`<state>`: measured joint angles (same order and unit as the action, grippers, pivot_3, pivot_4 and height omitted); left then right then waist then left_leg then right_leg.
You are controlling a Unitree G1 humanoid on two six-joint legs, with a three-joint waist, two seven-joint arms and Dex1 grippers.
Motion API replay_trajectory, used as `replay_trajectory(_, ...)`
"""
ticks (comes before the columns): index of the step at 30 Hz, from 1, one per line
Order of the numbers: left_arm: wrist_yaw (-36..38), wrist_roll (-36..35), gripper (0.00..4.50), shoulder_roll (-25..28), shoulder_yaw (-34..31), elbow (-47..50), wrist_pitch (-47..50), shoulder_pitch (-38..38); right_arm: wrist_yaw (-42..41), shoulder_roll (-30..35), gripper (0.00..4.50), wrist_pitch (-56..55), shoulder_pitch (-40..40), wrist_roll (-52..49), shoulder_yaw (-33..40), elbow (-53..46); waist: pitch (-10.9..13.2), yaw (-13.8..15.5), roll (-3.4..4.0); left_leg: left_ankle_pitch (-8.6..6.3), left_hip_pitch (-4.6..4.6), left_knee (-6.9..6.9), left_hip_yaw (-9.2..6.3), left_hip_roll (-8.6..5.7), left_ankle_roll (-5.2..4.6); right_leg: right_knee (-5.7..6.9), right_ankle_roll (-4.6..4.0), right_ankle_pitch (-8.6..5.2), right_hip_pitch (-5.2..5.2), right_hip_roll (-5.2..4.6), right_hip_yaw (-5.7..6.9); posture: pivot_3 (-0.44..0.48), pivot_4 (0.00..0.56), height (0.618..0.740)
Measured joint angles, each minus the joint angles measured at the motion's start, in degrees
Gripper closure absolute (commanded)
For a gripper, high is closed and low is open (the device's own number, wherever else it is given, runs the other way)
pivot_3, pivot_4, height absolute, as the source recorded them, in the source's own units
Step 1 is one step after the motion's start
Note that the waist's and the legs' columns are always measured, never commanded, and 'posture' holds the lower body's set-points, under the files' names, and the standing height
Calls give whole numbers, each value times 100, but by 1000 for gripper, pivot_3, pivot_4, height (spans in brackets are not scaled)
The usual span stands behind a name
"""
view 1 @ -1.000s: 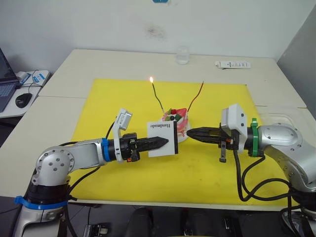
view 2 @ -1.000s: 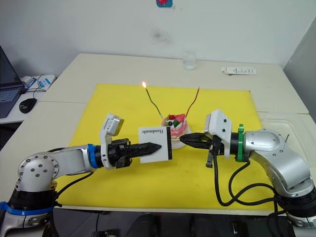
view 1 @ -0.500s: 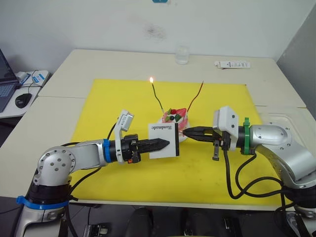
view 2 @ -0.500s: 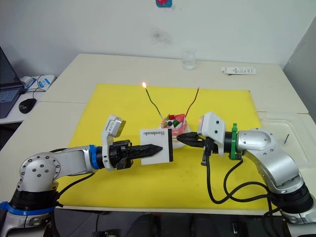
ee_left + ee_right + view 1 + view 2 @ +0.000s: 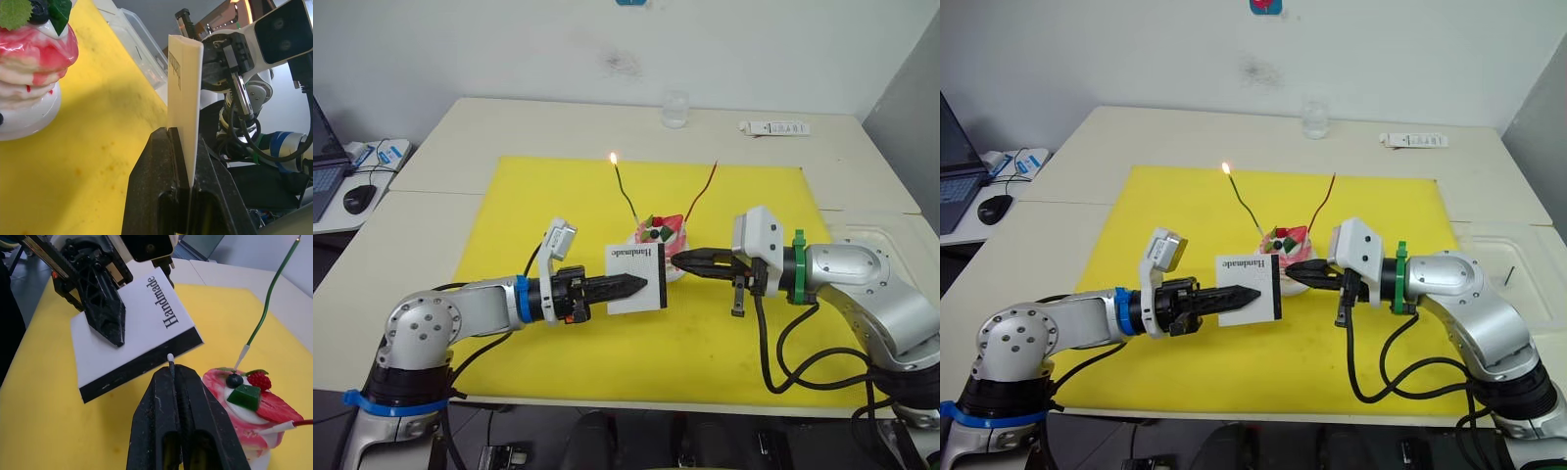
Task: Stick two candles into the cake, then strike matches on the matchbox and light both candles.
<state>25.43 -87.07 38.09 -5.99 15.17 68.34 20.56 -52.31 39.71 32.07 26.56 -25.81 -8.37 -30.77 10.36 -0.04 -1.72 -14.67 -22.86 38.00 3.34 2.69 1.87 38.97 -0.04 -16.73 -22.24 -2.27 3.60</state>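
Right wrist view: the match (image 5: 170, 361) is sitting pinched in the closed right claw (image 5: 176, 382), its white tip right at the matchbox (image 5: 132, 330) black strip. The left claw (image 5: 631, 285) is clamping that box upright just in front of the cake (image 5: 661, 235), where the green candle (image 5: 625, 192) is burning beside the red candle (image 5: 702, 196).

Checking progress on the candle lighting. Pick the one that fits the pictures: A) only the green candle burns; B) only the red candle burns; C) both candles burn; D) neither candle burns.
A: a small flame sits at the tip of the green candle, while the red candle beside it in the cake carries no flame.
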Motion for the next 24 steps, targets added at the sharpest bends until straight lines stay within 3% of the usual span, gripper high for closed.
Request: replay_trajectory(24, -4, -11, 4500, -4, 1, -1, 3, 1, 35, -23, 4483, -161, 106, 394, -207, 103, 0, 0, 0, 0, 0, 0, 0, 0, 0, 0, 0, 0, 0, 0, 0, 0, 150, 740)
